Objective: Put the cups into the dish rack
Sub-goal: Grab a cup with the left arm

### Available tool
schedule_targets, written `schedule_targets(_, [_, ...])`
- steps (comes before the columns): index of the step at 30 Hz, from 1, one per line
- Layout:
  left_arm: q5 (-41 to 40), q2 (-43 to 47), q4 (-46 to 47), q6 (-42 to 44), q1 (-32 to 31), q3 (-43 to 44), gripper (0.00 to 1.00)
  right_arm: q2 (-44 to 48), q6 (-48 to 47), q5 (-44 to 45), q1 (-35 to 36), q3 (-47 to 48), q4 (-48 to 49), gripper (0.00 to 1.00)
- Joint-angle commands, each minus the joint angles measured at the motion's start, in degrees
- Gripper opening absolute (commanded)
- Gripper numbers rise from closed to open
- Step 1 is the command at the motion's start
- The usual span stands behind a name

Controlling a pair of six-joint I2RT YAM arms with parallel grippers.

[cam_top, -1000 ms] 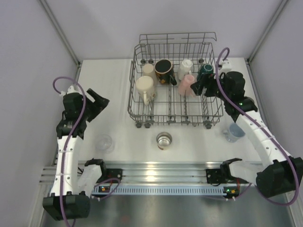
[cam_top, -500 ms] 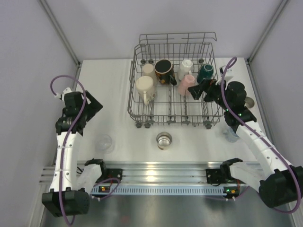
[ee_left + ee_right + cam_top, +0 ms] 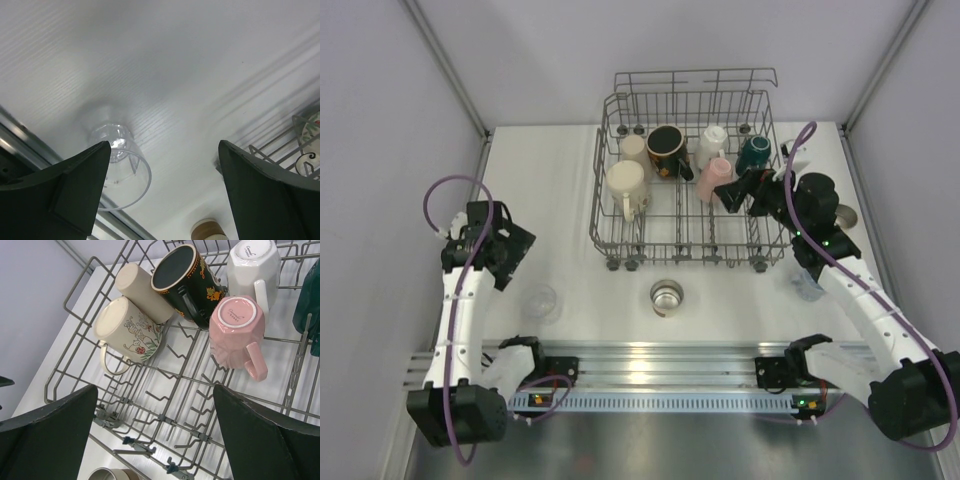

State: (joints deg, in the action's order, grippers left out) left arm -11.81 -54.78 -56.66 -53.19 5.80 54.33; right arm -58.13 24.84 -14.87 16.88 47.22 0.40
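The dish rack [image 3: 598, 215] stands at the back of the table and holds several cups: a cream mug [image 3: 626, 186], a black mug [image 3: 666, 148], a white cup [image 3: 712, 143], a pink mug [image 3: 717, 178] and a dark green cup [image 3: 754, 152]. On the table in front lie a clear cup [image 3: 541, 300] and a steel cup [image 3: 666, 296]. My left gripper [image 3: 515, 245] hangs open above and left of the clear cup [image 3: 117, 165]. My right gripper [image 3: 740, 190] is open and empty over the rack's right side, beside the pink mug [image 3: 235, 327].
A pale blue cup [image 3: 808, 288] sits right of the rack, partly under my right arm. A metal object [image 3: 847, 217] lies at the far right edge. A brown-banded cup [image 3: 210, 231] shows low in the left wrist view. The table's near rail runs close in front of the clear cup.
My left arm has swung nearer and lower, toward the clear cup. My right gripper has opened wider and drawn back from the dark green cup, which stays in the rack.
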Motion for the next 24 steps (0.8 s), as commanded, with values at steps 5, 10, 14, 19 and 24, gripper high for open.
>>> schedule_targets(5, [-2.78,3.27,-11.54,-6.40,-0.27,4.92,0.95,1.35,-1.20,0.28,0.87,0.24,1.62,0.99])
schedule_targets(10, [1.79,5.83,-11.71,-10.70,-0.18,1.76,0.93,1.26,-1.37,0.28,0.87,0.06,1.53,0.99])
schedule_targets(14, [1.53,5.13,-11.54,-13.16,-0.18,-1.41,0.93,1.44,-1.72,0.11,0.87,0.33,1.09,0.99])
schedule_targets(19, [4.51,2.41,-11.10,-15.27,-0.18,-4.04,0.93,1.79,-1.90,0.37,0.78,0.24,1.00,0.99])
schedule_targets(24, [5.40,-0.49,-7.94,-15.54,-0.18,-6.60,0.93,1.61,-1.90,0.46,0.87,0.24,0.83,0.99])
